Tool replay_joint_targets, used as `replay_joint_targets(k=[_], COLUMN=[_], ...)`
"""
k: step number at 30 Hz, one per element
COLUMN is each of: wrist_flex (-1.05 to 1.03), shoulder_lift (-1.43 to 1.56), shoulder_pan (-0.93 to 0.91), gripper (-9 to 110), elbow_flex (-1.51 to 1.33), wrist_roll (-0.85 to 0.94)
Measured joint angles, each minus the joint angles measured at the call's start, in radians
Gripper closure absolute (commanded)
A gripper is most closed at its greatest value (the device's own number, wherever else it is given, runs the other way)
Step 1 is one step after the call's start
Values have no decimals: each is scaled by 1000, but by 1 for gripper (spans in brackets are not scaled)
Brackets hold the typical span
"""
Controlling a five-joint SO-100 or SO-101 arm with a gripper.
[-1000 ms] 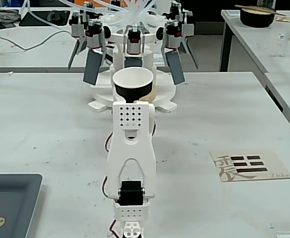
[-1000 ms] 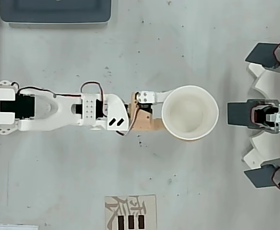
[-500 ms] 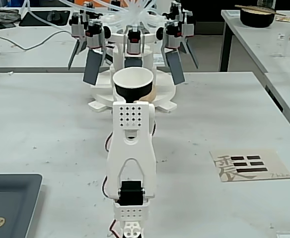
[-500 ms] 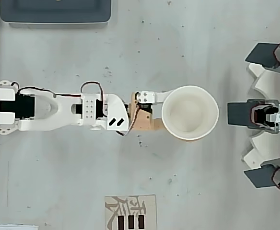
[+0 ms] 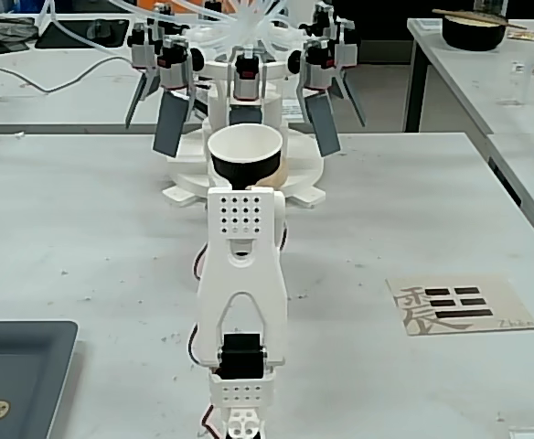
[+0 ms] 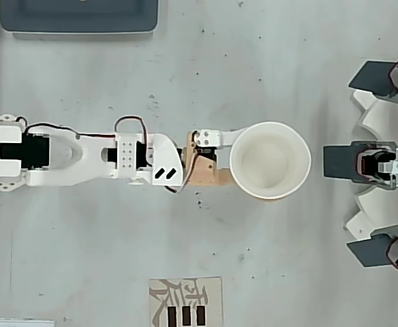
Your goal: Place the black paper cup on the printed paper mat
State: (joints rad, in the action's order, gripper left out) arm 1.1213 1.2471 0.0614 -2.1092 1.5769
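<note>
White table (image 6: 83,238); gripper (image 6: 243,163) clamps black paper cup (image 5: 244,165), overhead shows white inside only.

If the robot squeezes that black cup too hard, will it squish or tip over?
The black paper cup probably dents easily: its thin paper wall is open at the top. It looks empty in the overhead view, so it is likely light. Wider at the rim than lower down, it may tip if nudged. The gripper looks closed around it.
</note>
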Motion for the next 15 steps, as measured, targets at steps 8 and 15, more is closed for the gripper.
replay_joint_targets(k=[8,15], wrist_flex=[0,0], shoulder_lift=[9,130], shoulder_pan=[0,0], gripper=[93,93], elbow_flex=[-35,-146], wrist_roll=[0,0])
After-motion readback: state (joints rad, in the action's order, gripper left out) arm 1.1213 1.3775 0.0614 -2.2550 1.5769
